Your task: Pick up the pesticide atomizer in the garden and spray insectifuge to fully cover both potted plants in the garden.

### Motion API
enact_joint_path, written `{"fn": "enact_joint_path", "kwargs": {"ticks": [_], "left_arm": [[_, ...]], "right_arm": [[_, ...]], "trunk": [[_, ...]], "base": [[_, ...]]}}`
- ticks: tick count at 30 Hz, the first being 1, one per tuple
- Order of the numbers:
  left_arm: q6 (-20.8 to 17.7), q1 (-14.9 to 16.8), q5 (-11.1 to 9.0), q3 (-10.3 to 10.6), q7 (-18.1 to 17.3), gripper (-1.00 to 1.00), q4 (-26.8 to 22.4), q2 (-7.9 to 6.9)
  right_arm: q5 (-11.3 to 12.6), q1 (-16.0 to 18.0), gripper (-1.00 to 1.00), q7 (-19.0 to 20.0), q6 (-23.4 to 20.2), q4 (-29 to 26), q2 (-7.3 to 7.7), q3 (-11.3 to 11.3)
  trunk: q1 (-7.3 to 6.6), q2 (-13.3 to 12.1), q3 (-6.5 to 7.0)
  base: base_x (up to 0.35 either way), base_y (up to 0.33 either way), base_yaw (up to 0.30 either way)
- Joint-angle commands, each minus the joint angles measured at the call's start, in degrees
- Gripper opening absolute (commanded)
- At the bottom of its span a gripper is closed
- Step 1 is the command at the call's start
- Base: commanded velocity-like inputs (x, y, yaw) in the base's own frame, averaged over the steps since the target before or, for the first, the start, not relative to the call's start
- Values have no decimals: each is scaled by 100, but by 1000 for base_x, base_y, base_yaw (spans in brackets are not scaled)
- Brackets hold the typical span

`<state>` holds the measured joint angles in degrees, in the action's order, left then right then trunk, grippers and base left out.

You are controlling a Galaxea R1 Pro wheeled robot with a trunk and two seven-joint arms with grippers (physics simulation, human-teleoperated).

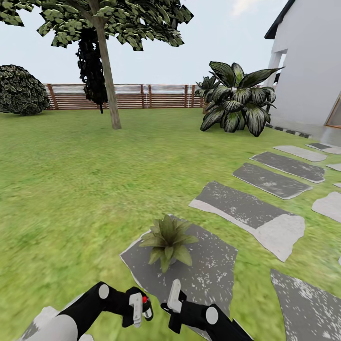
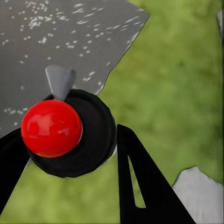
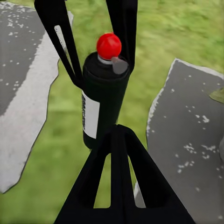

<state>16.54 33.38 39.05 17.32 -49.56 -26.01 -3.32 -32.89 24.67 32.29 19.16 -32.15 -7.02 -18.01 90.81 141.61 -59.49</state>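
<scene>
Left pincer point(image 1: 138, 310): your fingers clench the spray bottle point(image 1: 146, 308), low over the lawn point(image 1: 85, 189).
Spray bottle: dark body, pale label, red ball top point(image 2: 51, 128) and grey nozzle point(image 2: 60, 80).
Right pincer point(image 1: 174, 296): beside the bottle; its fingers are closed.
Potted plant point(image 1: 167, 240): on the stepping stone point(image 1: 208, 270), just ahead of both pincers.

No text, brand, number or sign can be read anywhere in these views. The pesticide atomizer point(image 3: 103, 100) carries a pale label panel on its dark body, at about 9 o'clock from its middle in the right wrist view, but its print cannot be read
</scene>
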Motion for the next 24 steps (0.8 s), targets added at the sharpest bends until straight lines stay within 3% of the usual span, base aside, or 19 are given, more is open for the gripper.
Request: {"fn": "enact_joint_path", "kwargs": {"ticks": [1,8,16,24], "left_arm": [[30,2,33,28,-5,-100,-10,15],[42,2,18,368,-43,-100,-6,155],[51,2,13,397,-52,-100,-4,333],[52,2,-1,401,-174,-100,-6,359]], "right_arm": [[-60,2,-100,-4,35,-2,-1,8],[-68,2,-100,-4,35,-2,-1,8],[-69,2,-100,-4,35,-2,-1,8],[-69,2,-100,-4,35,-2,-1,8]], "trunk": [[-1,2,-5],[-1,2,-5],[-1,2,-5],[-1,2,-5]], "base": [[0,0,0],[0,0,0],[0,0,0],[0,0,0]]}}
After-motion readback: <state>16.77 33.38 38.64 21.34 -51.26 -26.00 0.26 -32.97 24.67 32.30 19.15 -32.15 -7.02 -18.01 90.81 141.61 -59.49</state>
